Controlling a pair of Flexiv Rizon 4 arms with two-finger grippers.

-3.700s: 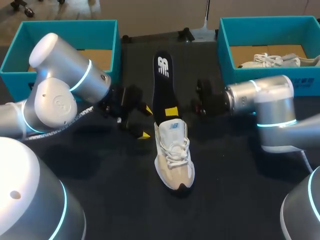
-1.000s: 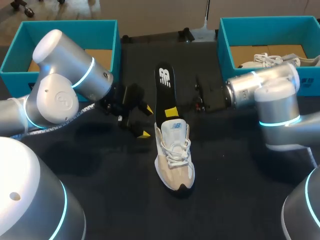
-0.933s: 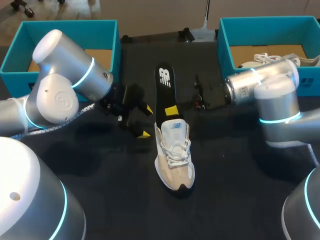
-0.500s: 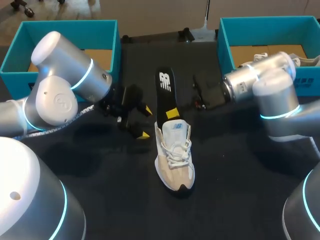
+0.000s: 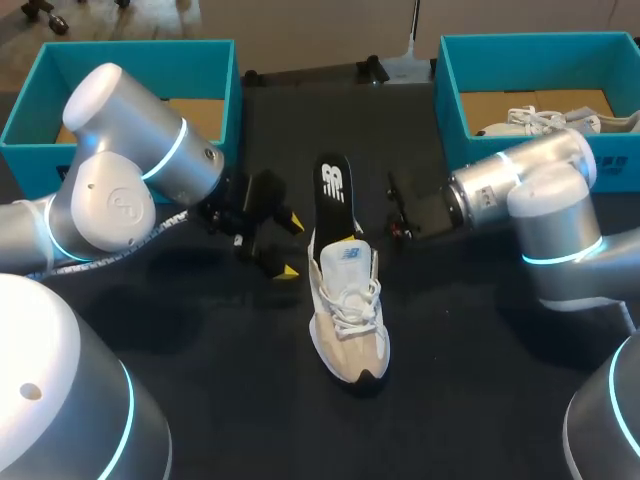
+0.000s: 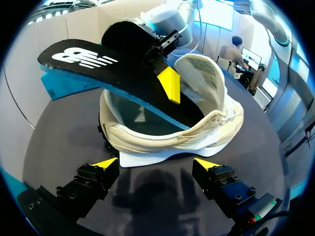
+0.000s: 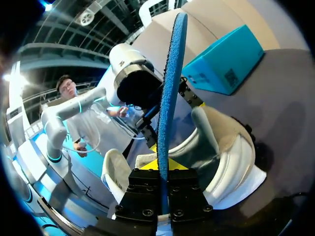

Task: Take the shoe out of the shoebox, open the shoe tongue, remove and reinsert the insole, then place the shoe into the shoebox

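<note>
A white and beige shoe [image 5: 346,312] lies mid-table, toe toward the near edge. A black insole [image 5: 333,192] with a blue underside slants into its heel opening, its far end raised. My right gripper [image 5: 347,239] is shut on the insole just above the collar. In the right wrist view the insole [image 7: 172,83] stands edge-on between the shut fingers of that gripper [image 7: 161,168], with the shoe [image 7: 224,152] beyond. My left gripper [image 5: 285,246] is open left of the heel. In its own view, this gripper [image 6: 156,163] faces the shoe [image 6: 173,135] and insole [image 6: 110,66], touching neither.
A teal shoebox [image 5: 215,60] stands at the back left behind my left arm. A second teal box [image 5: 450,85] at the back right holds another white shoe [image 5: 545,122]. Dark tabletop surrounds the shoe's toe.
The insole has slid down and deeper into the shoe's heel opening. My right gripper has stayed shut on it and dropped toward the collar. The left arm has barely moved.
</note>
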